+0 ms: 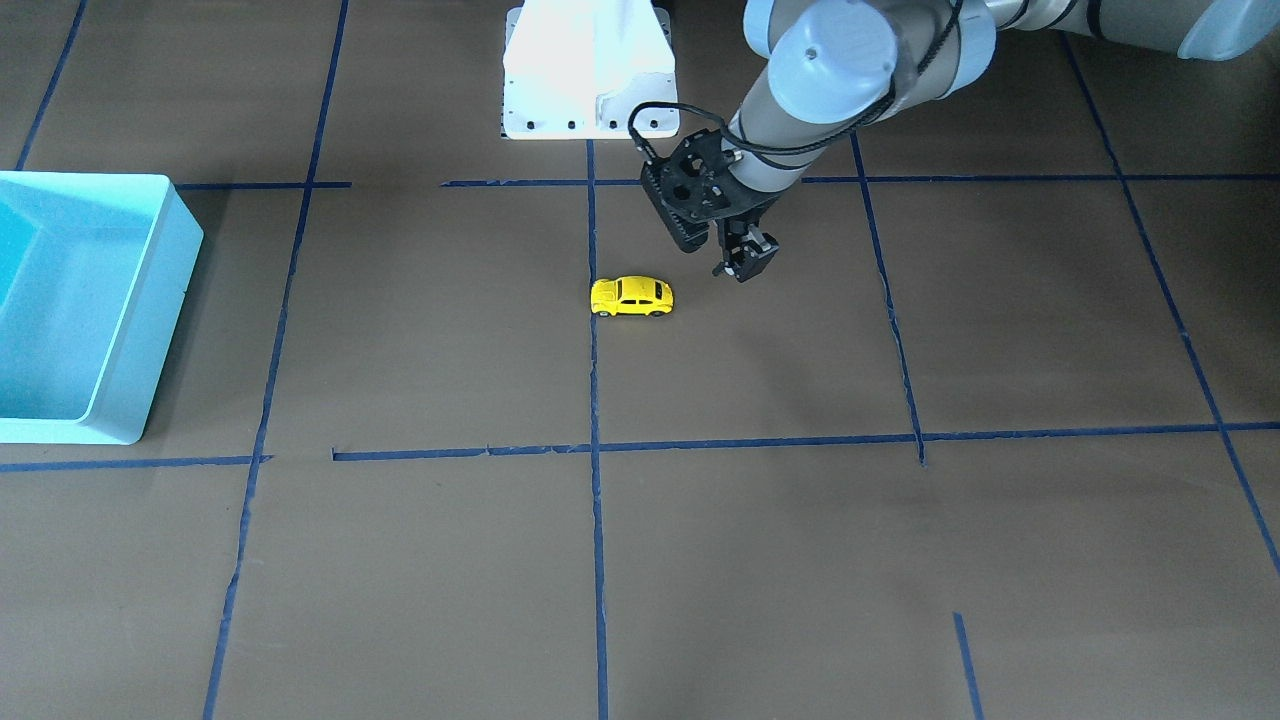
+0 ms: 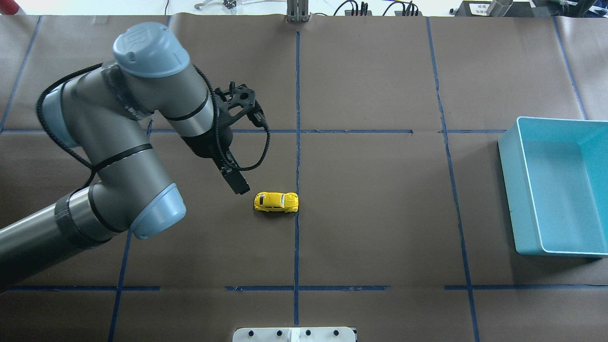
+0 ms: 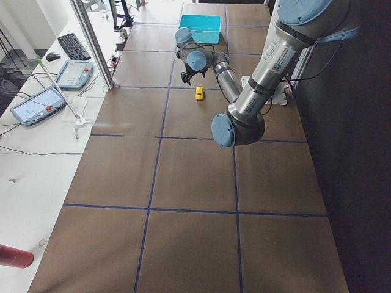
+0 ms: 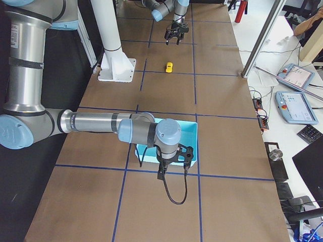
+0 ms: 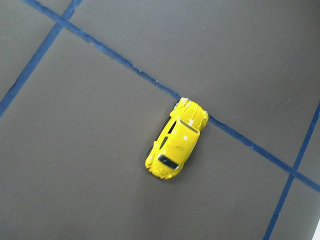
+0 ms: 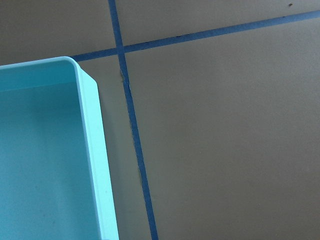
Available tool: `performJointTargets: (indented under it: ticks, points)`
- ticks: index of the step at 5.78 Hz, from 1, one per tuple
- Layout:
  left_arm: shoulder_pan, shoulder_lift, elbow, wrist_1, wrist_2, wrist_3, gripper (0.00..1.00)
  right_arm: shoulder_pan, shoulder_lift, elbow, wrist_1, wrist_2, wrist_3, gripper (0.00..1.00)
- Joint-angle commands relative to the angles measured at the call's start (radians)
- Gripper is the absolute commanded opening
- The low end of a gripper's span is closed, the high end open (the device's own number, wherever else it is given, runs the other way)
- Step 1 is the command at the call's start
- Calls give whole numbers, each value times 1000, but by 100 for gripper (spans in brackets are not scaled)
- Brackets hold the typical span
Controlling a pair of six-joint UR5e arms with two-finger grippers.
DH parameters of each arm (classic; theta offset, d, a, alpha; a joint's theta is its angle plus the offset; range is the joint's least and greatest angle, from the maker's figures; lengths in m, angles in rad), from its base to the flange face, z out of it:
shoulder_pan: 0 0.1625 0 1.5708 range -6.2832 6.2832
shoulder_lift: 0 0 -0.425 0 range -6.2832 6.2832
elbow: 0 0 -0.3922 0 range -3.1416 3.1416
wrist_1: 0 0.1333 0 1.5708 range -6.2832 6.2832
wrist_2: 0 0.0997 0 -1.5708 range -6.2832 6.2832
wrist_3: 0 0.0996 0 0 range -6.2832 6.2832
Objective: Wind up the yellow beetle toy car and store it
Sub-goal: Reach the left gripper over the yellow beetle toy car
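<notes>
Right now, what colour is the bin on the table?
Light turquoise; the bin shows best in the overhead view.

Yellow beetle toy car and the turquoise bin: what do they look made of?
Small yellow beetle-shaped toy car: glossy painted shell with white glints on the roof; die-cast metal or hard plastic, cannot tell which. Turquoise rectangular bin: probably moulded plastic, smooth and fairly matte, given its rounded corners and even colour.
</notes>
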Motion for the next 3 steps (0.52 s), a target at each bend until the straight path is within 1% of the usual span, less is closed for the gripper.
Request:
performJointTargets:
  ticks: [1,2,3]
  points:
    - [17,-176,130,116,5,129,100,0,0,-1,0,0,0,100]
    - [25,-217,150,232,66,402,100,0,0,-2,0,0,-1,100]
    - [64,-250,178,256,209,534,100,0,0,-2,0,0,0,100]
